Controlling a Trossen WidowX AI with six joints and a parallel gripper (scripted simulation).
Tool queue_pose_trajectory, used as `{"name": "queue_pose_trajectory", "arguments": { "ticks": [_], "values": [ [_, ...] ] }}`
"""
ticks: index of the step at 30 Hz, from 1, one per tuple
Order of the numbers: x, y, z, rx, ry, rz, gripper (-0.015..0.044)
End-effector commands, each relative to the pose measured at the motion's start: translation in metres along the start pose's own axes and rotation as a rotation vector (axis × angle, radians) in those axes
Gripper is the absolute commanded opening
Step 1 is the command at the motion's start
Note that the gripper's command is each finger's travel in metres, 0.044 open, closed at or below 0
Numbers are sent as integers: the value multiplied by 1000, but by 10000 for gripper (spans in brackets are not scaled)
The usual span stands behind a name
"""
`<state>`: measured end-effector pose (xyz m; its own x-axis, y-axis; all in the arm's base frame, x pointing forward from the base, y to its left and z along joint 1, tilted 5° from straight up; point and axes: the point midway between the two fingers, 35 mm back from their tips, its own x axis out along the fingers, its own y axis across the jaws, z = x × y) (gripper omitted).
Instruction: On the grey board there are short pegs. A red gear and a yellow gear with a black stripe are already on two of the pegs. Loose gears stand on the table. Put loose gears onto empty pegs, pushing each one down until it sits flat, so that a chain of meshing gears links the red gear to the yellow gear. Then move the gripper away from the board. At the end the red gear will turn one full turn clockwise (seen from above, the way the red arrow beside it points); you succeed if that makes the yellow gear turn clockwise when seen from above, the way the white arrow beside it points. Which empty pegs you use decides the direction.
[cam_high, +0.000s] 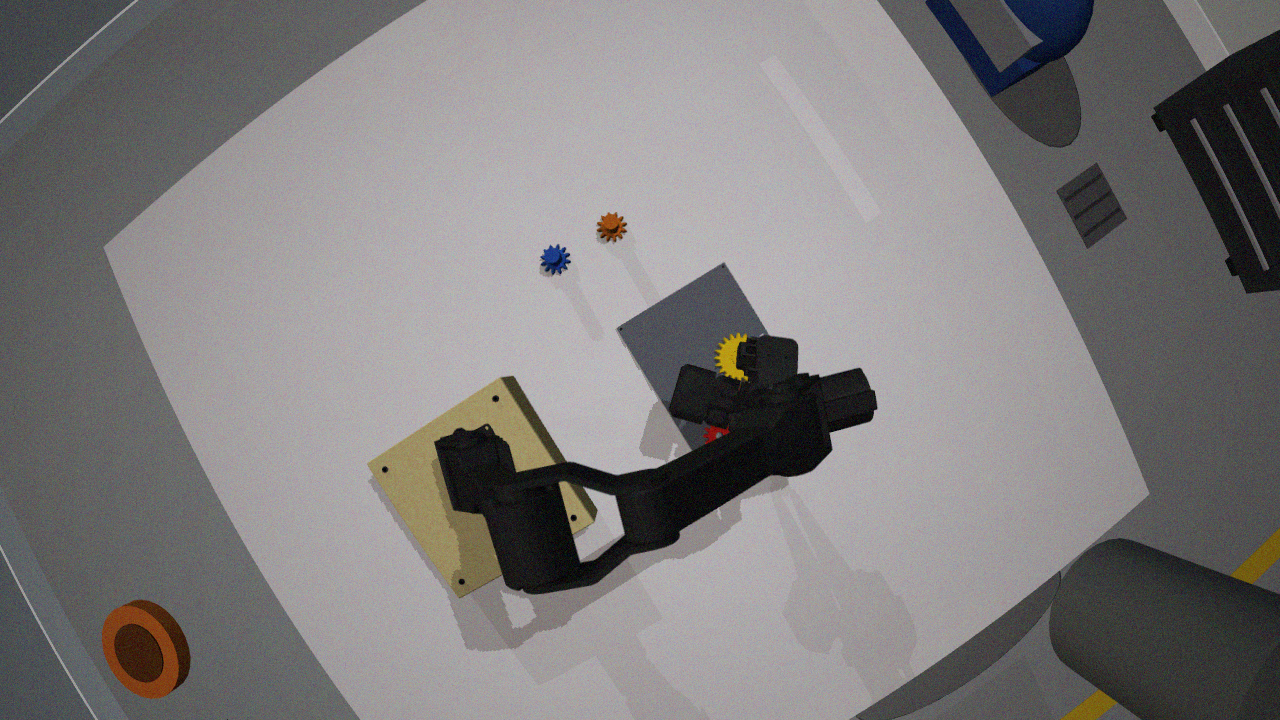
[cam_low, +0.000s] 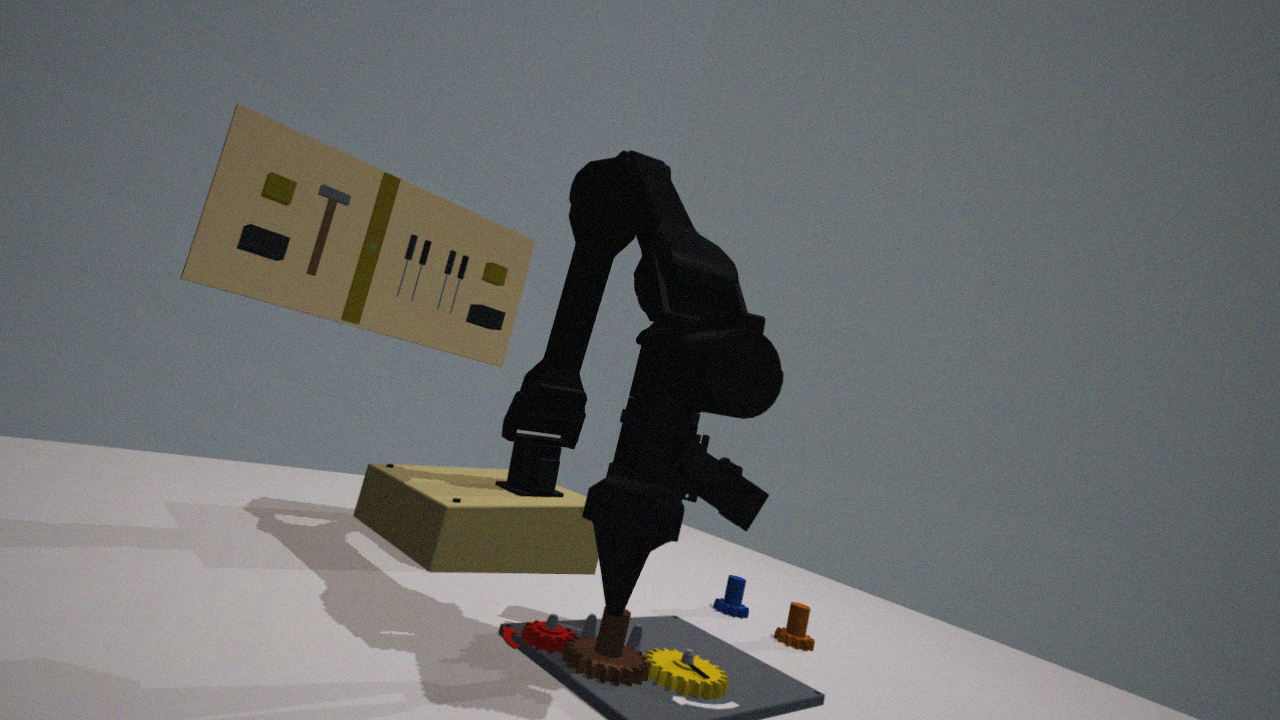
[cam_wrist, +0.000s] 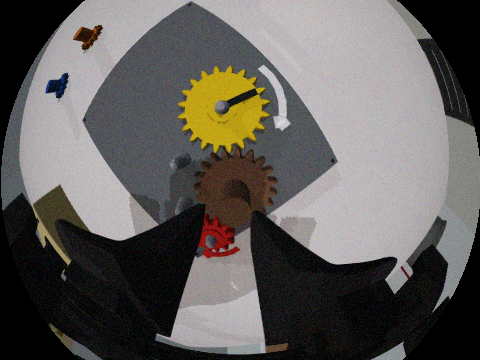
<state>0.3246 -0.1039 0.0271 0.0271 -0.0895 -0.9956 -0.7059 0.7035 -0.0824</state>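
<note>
The grey board (cam_high: 675, 313) (cam_low: 760, 687) (cam_wrist: 145, 100) carries the red gear (cam_high: 714, 435) (cam_low: 541, 635) (cam_wrist: 221, 236) and the yellow gear (cam_high: 729, 360) (cam_low: 666, 669) (cam_wrist: 202, 115). A brown gear (cam_low: 586, 660) (cam_wrist: 215, 180) sits low between them, its teeth beside both; it looks level. My gripper (cam_low: 615, 611) (cam_wrist: 228, 214) is slightly open around the brown gear's upright handle, with a gap at the left finger. Two empty pegs (cam_low: 635, 636) (cam_wrist: 181, 160) stand beside the brown gear. Loose blue gear (cam_high: 554, 258) (cam_low: 733, 592) (cam_wrist: 56, 85) and orange gear (cam_high: 612, 226) (cam_low: 796, 626) (cam_wrist: 87, 36) stand off the board.
The arm's tan base block (cam_high: 528, 429) (cam_low: 514, 537) stands beside the board. The red arrow (cam_low: 510, 637) (cam_wrist: 222, 252) lies by the red gear and the white arrow (cam_low: 705, 705) (cam_wrist: 281, 95) by the yellow gear. The arm hides part of the board in the top view.
</note>
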Motion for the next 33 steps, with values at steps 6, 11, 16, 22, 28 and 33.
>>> {"name": "queue_pose_trajectory", "arguments": {
  "ticks": [6,11,16,22,28,33],
  "values": [
    [-33,-2,1,25,-8,-13,166],
    [-81,2,-1,25,-8,-13,298],
    [-81,2,-1,25,-8,-13,429],
    [-81,2,-1,25,-8,-13,440],
    [-81,2,-1,25,-8,-13,440],
    [-81,2,-1,25,-8,-13,440]
  ]
}}
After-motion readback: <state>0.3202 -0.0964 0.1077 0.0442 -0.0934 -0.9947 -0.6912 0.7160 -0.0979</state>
